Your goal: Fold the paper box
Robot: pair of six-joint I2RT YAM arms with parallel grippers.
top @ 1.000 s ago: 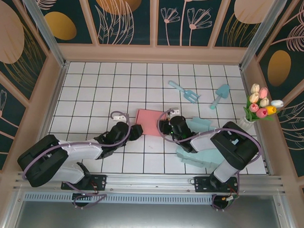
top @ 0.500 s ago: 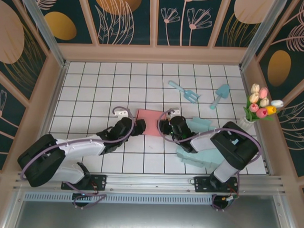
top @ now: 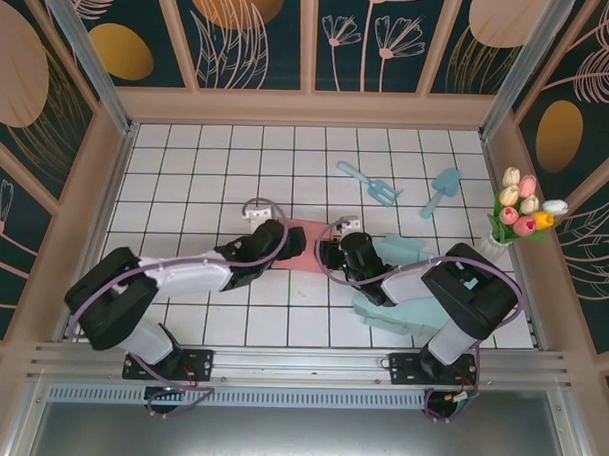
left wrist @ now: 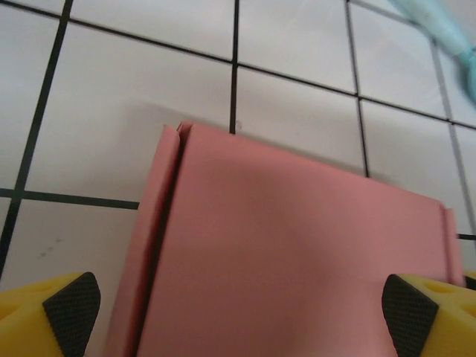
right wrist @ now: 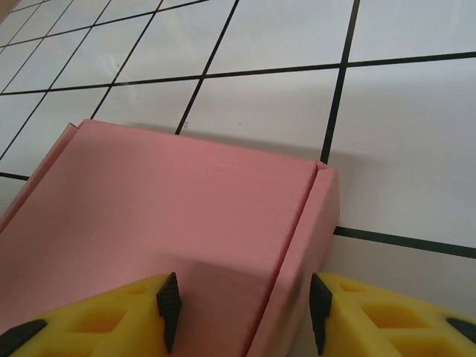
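The pink paper box point(left wrist: 297, 253) lies between the left gripper point(left wrist: 238, 316) with its wide jaws, while the right gripper point(right wrist: 244, 311) sets half-open jaws astride the side flap point(right wrist: 301, 238).

The left arm point(top: 173, 278) is bending, elbow out to the left of its base, forearm running toward the middle of the table point(top: 186, 174), with its wrist pointing right. The left hand point(top: 287, 241) is standing wide open. Its yellow fingers point(left wrist: 30, 323) are sitting at the two bottom corners of the wrist view, black pads point(left wrist: 71, 305) facing inward. The right arm point(top: 467, 294) is bending back on itself, forearm running left. The right hand point(top: 329, 255) is pointing toward the left hand and sitting close to it, jaws about halfway apart, tips angling down at the table.
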